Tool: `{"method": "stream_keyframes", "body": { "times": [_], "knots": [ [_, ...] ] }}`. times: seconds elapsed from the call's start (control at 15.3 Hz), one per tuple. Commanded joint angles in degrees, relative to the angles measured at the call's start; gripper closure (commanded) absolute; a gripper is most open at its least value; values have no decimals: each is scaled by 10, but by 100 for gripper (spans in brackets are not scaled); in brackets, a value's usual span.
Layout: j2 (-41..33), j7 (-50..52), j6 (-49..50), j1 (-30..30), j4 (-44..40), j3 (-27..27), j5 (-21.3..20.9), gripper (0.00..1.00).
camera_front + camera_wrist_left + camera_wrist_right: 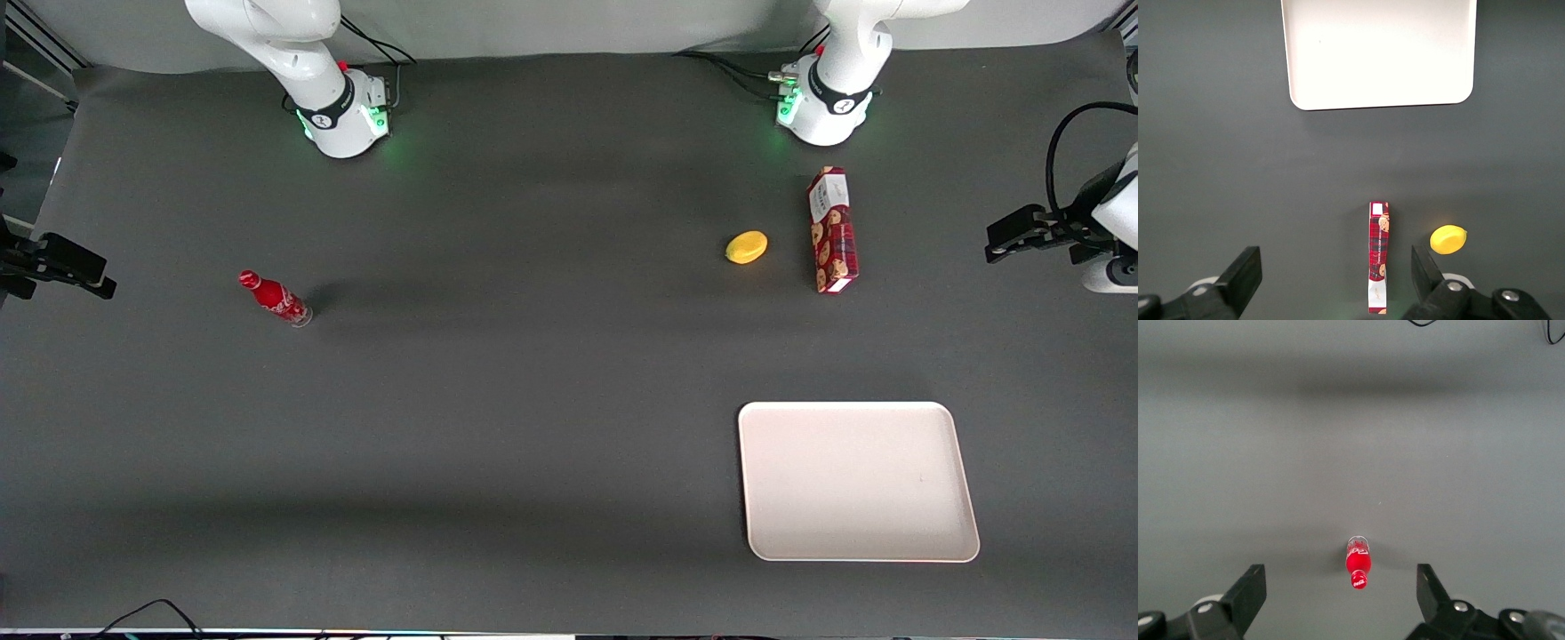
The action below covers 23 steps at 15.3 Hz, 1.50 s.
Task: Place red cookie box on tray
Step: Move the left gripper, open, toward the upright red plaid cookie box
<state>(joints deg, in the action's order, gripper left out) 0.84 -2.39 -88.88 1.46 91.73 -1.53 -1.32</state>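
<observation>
gripper (1335,280) high over the table, fingers (1245,270) wide apart, holding nothing; box (1379,256) lies between them, lemon (1449,239) just beside one finger; tray (1378,100) well apart.

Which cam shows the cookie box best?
Front view: the whole cookie box lies in the open beside the lemon. The left wrist view shows it narrow, under the open gripper. Right wrist view: none.
</observation>
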Motion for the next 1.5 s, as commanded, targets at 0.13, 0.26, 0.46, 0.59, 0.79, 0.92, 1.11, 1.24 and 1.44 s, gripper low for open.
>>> {"method": "stream_keyframes", "body": {
  "times": [0.13, 0.26, 0.46, 0.59, 0.79, 0.92, 1.11, 1.24, 1.44],
  "knots": [
    [2, 6, -4, 6, 0, -4, -1, 0],
    [6, 10, 2, 8, 0, -2, 0, 0],
    [8, 35, 16, 13, 38, 2, -2, 0],
    [2, 38, 7, 15, 96, 12, -3, 0],
    [-15, 39, -46, 15, 182, 23, -2, 0],
    [-56, 39, -110, 14, 284, 27, 3, 0],
    [-98, 38, -201, 14, 409, 42, 3, 0],
    [-98, 37, -236, 14, 458, 43, 3, 0],
    [-102, 31, -332, 14, 555, 43, 3, 0]
  ]
}}
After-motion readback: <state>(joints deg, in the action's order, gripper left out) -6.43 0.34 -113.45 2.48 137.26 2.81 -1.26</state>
